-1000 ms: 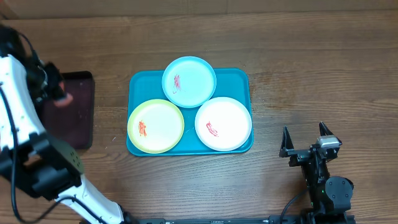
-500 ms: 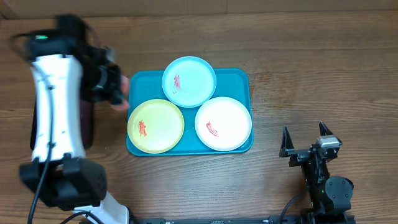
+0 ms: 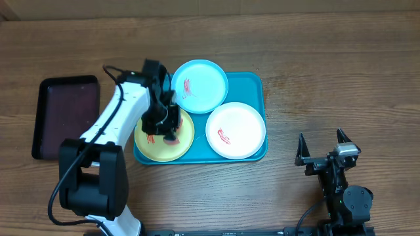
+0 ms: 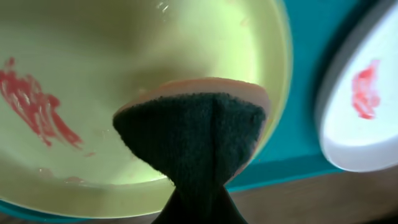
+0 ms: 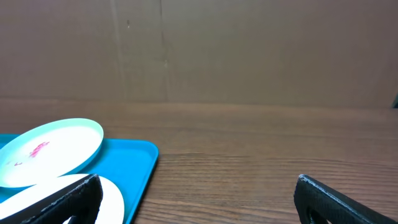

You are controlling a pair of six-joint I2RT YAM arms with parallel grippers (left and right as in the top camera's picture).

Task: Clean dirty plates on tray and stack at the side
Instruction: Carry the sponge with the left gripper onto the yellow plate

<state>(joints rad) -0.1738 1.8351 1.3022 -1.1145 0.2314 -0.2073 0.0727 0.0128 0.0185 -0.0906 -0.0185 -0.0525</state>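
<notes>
Three plates lie on the turquoise tray (image 3: 252,82): light blue (image 3: 200,86) at the back, yellow-green (image 3: 163,152) front left, white (image 3: 236,131) front right, each with a red smear. My left gripper (image 3: 164,126) is over the yellow-green plate, shut on a sponge (image 4: 199,130) with a dark scrub face and a peach back. In the left wrist view the sponge sits just over the yellow-green plate (image 4: 124,56), right of its smear (image 4: 37,106); I cannot tell whether it touches. My right gripper (image 3: 323,149) is open and empty above the table, right of the tray.
A dark maroon tray (image 3: 65,117) lies at the left of the wooden table. The right wrist view shows the light blue plate (image 5: 50,149), the white plate's edge (image 5: 112,199) and the tray's corner (image 5: 137,162) to its left.
My left arm has swung from over the maroon tray at the far left to over the yellow-green plate, carrying the sponge. The right arm has not moved.
</notes>
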